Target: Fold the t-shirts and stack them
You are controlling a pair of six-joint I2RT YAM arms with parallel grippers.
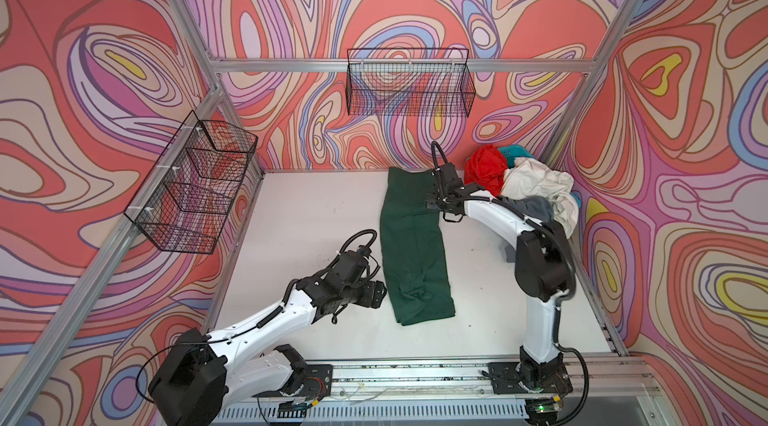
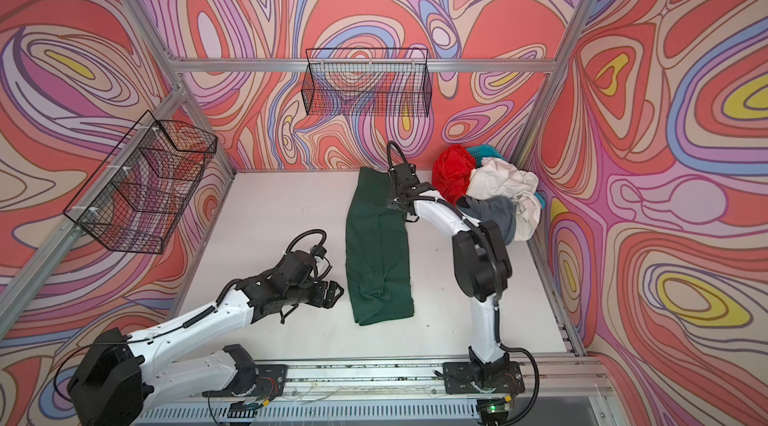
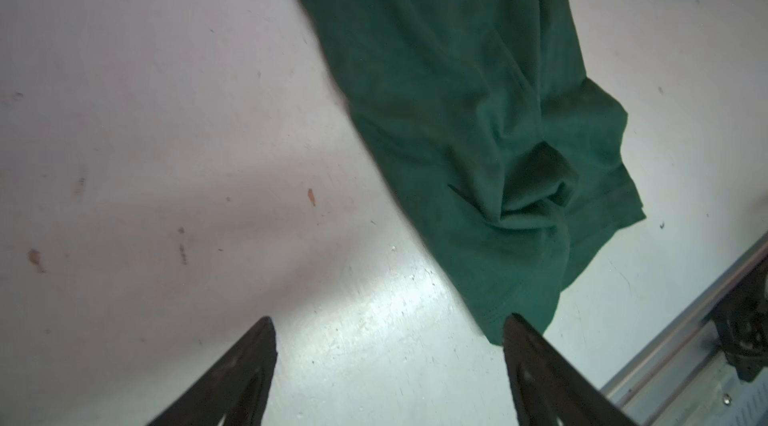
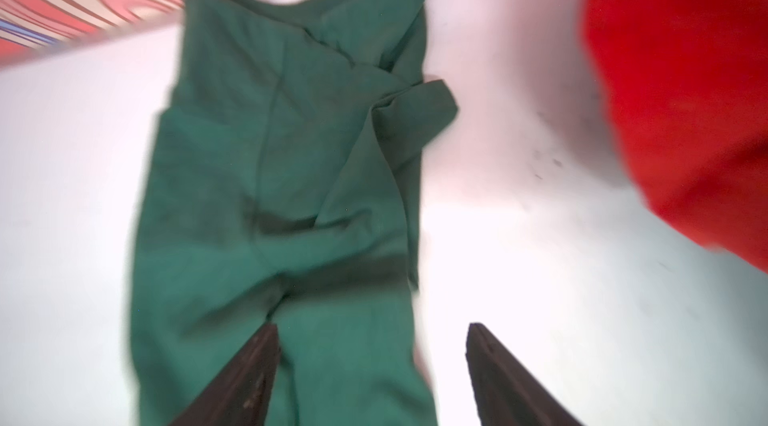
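Left wrist view first, and we find the left gripper point(image 3: 388, 320) released, jaws spread with nothing between them. It hangs over the bare white tabletop point(image 3: 166, 112), just beside the near corner of the dark green cloth t-shirt point(image 3: 457, 91).

Over to the right wrist view, blurred as it is. The right gripper point(image 4: 372, 326) is also let go and wide, one finger above green cloth and the other above table.

In both top views we see that green shirt lying mid-table as a long narrow strip. It runs from the back wall toward the front, with a knot of wrinkles bunched near its near end. The bright red t-shirt point(image 1: 484, 172), off-white t-shirt point(image 1: 536, 187) and grey-blue t-shirt point(image 1: 536, 205) sit heaped in the back right corner over the turquoise plastic mesh basket point(image 1: 512, 151).

We'd call this cloth light, limp and quick to sag. Its stacked layers will likely slide over each other, so a shallow pinch may lift only the top one. The best hold, we reckon, is at the end corners, biting through every layer. The wrinkled patch wants smoothing first.
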